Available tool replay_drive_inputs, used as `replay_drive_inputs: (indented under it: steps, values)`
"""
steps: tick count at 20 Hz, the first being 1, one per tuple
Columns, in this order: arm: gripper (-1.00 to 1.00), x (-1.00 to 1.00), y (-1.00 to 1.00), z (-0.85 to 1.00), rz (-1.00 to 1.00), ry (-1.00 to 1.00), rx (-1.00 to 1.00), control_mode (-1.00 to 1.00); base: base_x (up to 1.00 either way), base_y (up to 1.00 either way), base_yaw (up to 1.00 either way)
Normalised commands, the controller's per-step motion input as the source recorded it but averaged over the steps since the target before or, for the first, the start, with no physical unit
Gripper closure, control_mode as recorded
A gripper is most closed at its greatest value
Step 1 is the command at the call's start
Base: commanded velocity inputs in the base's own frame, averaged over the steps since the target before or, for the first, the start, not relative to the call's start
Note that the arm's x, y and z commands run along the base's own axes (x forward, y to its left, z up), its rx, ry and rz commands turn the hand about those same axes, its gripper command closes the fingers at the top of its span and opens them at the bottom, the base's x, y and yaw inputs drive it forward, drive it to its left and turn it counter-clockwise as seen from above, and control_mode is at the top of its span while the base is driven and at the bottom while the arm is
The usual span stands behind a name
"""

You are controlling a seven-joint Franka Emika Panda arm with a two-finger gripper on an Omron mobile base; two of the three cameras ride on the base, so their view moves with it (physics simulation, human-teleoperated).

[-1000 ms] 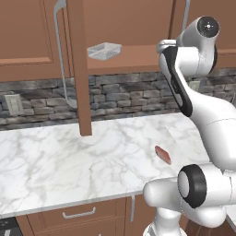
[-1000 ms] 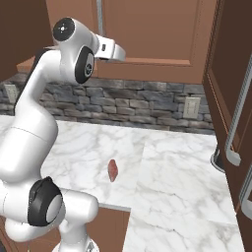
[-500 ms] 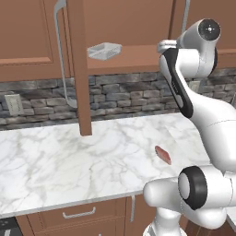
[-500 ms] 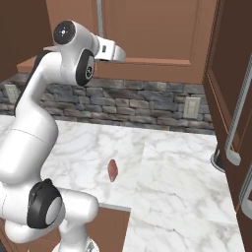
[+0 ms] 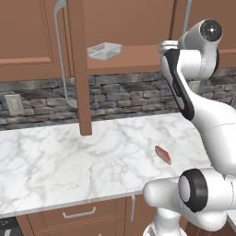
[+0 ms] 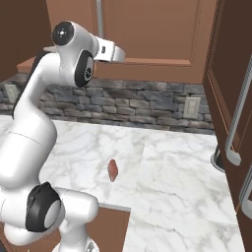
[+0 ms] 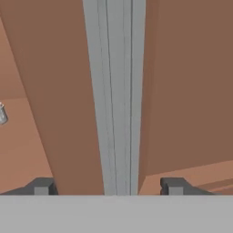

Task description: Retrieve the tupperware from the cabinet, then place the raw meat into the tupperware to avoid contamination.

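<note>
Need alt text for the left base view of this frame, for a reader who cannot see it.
A clear tupperware sits on the shelf of an open wooden cabinet above a marble counter. A small slab of raw meat lies on the counter at right. The white robot arm rises at right, reaching up toward the cabinet.

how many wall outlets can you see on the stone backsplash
2: one pale outlet plate at the far left of the grey stone backsplash, another further right, near the open reddish-brown cabinet door. The arm may hide more.

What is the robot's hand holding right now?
Nothing yet. The gripper is open, with one fingertip on each side of the cabinet door's silver handle, not squeezing it.
</note>
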Motion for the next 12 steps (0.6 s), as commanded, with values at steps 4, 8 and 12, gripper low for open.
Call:
replay_drive_inputs:
  steps: [4,8,12]
  values:
    - [1.00,-0.53,-0.23,0.00,0.00,0.00,0.00,-1.00,0.00,0.00,0.00]
    - [1.00,-0.69,-0.35,0.00,0.00,0.00,0.00,-1.00,0.00,0.00,0.00]
    - [1.00,-0.65,-0.43,0.00,0.04,0.05,0.00,-1.00,0.00,0.00,0.00]
